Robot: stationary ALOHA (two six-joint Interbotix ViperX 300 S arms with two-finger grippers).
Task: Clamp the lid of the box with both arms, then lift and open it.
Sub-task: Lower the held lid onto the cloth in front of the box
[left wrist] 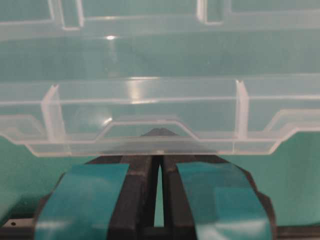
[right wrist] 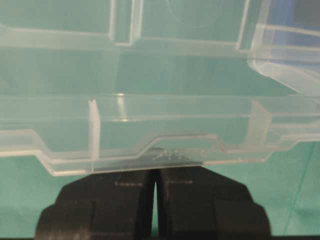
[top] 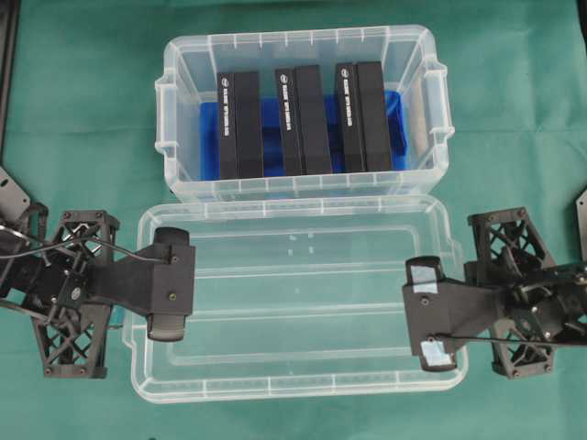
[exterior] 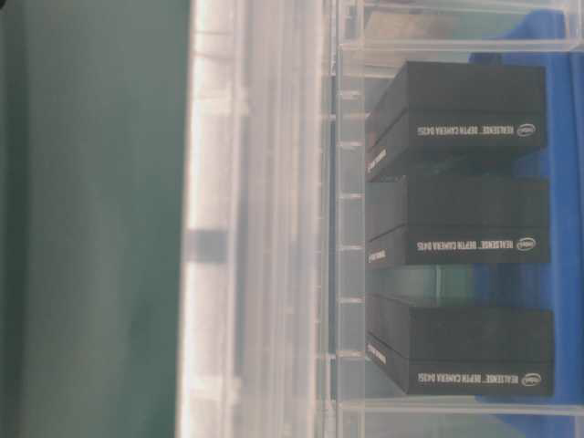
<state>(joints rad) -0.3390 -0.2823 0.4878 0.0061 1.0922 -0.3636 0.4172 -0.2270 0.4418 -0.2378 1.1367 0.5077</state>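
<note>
Lid (top: 303,302), a flat clear plastic cover, is held up beside the deep clear tub (top: 303,188), already off. Left gripper (top: 170,284) and right gripper (top: 431,314) are pinching its end tabs, fingers nearly together, keeping it level.

The lid (top: 303,302) is held between the left gripper (top: 171,284) and the right gripper (top: 431,313), one at each end; the box (top: 174,137) sits just beyond the lid; three packs (top: 303,121) stand side by side in it.

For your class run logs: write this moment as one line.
lid: off box, beside it | left gripper: shut on lid | right gripper: shut on lid
</note>
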